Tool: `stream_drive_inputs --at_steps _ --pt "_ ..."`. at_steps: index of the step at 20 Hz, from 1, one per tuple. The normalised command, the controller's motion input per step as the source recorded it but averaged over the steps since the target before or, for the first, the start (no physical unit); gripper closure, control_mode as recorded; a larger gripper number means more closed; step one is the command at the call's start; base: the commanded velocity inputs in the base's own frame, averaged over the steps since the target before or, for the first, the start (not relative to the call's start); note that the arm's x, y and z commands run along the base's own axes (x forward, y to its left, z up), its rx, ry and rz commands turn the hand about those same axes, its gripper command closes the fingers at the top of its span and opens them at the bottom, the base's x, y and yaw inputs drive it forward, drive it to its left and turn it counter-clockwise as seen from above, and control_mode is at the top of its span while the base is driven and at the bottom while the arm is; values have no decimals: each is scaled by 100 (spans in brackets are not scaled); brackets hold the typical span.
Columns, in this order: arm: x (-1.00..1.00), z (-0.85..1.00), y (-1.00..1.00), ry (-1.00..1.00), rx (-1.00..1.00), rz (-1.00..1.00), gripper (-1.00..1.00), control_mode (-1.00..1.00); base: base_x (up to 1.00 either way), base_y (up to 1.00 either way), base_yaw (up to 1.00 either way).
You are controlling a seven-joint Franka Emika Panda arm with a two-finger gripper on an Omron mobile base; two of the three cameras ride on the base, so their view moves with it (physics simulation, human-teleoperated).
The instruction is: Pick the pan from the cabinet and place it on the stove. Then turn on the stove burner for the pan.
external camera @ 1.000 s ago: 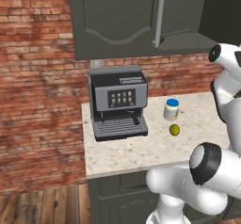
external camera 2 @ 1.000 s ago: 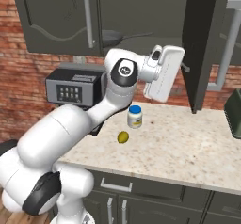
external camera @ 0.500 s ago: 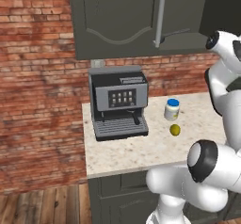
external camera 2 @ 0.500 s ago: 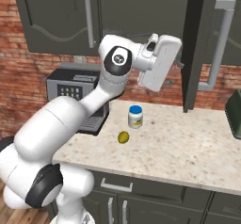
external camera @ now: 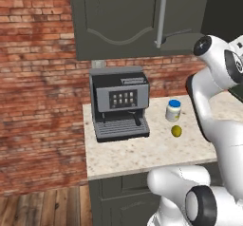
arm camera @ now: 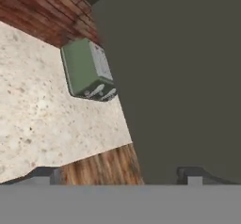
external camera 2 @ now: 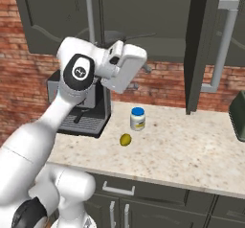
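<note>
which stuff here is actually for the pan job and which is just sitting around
For the job:
- cabinet, its right door swung open
- pan on the cabinet shelf, partly hidden behind the hand
- gripper, open and holding nothing

Just lying about:
- coffee machine
- blue-lidded jar
- small yellow-green fruit
- green appliance on the counter

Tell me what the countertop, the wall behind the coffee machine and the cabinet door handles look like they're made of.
The speckled beige countertop looks like polished stone, perhaps granite, judging by its fine dark flecks. The red wall looks like rough brick with pale mortar lines. The long vertical bar handles on the dark grey cabinet doors look like brushed metal, silver with a dull sheen; the doors seem matte painted.
</note>
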Motion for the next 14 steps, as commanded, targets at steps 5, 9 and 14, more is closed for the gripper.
stream_drive_inputs --at_steps 5,9,14 --pt "-26 -2 91 -42 23 9 -100 -100 0 0 0" --pt "-3 0 80 -43 27 12 -100 -100 0 0 0" --pt "1 1 55 -49 25 17 -100 -100 0 0 0"
